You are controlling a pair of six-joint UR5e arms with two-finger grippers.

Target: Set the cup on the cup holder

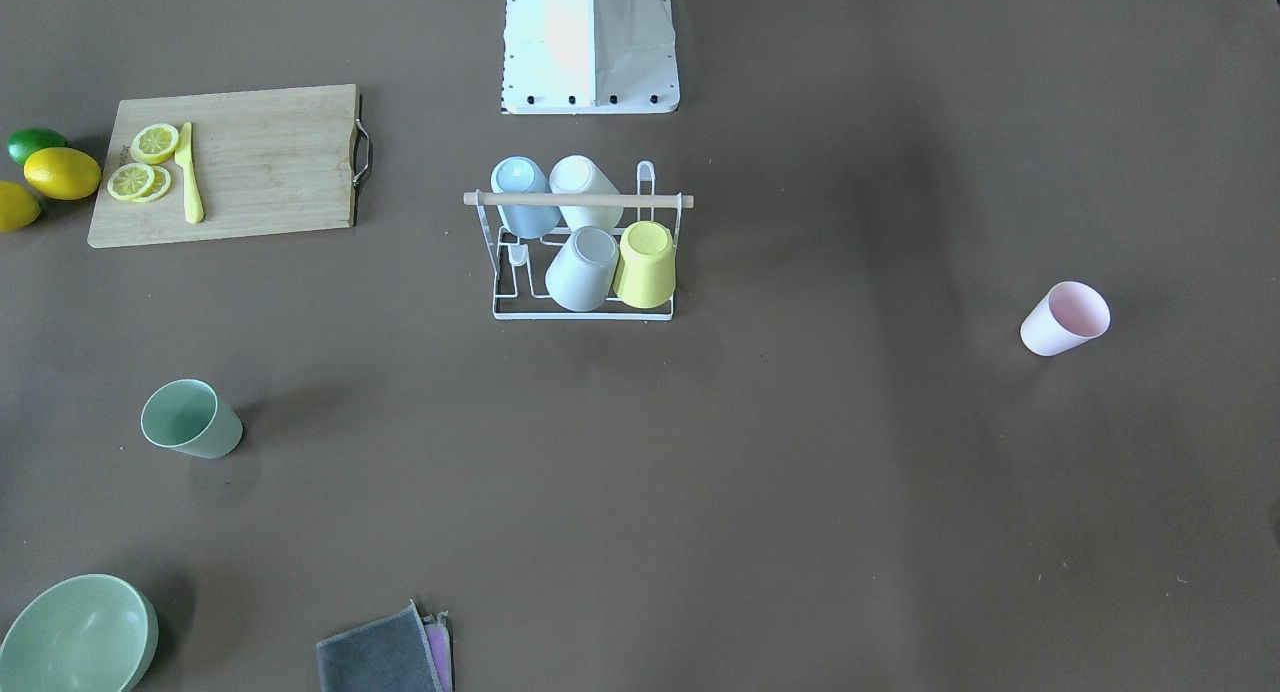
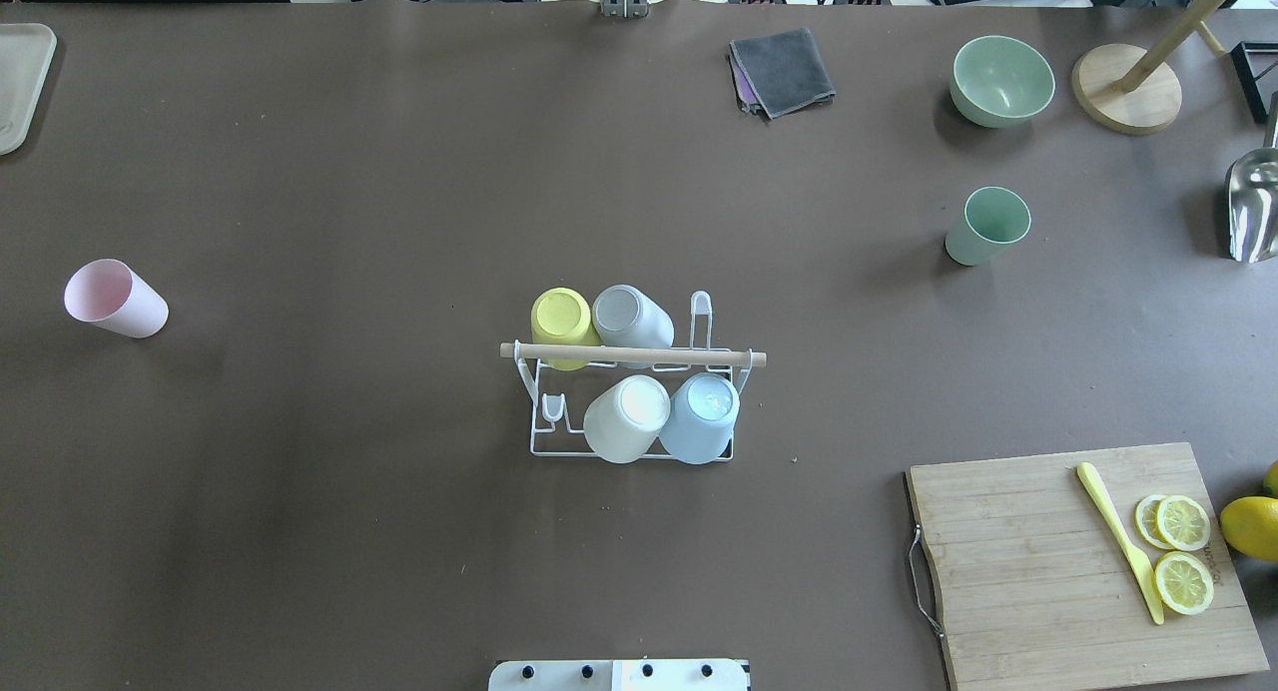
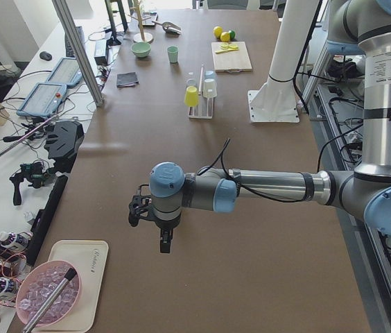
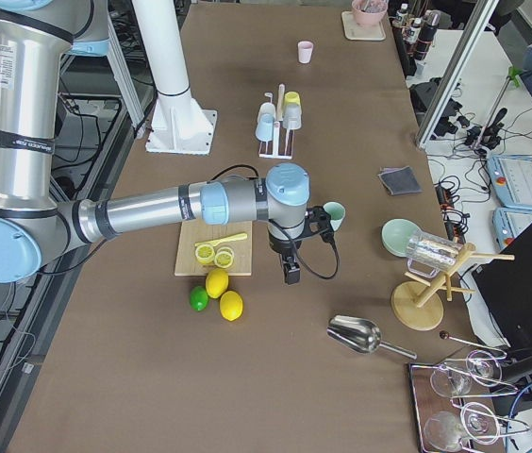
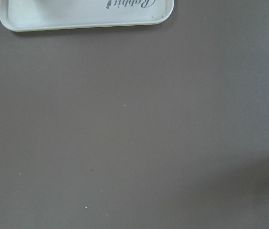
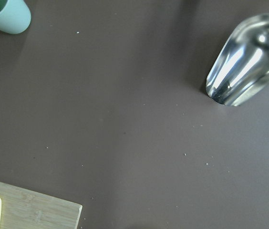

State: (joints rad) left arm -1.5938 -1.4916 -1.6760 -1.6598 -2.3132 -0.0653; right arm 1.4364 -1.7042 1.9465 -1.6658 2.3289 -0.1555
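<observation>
- Two loose cups were seen upright on the bench (image 2: 399, 172): pink cup (image 2: 115, 299) far left, green cup (image 2: 986, 226) right, both well apart from the cup holder (image 2: 699, 356).
- Both were judged light, stiff and slick; a rim-wall pinch was favoured.
- Free prongs were partly masked by four inverted cups.
- Left gripper (image 3: 163, 244) and right gripper (image 4: 290, 272) were caught side-on only, so spread or pressed together could not be told.

Overhead and front views oppose, sharing the cup holder (image 2: 639, 355).
</observation>
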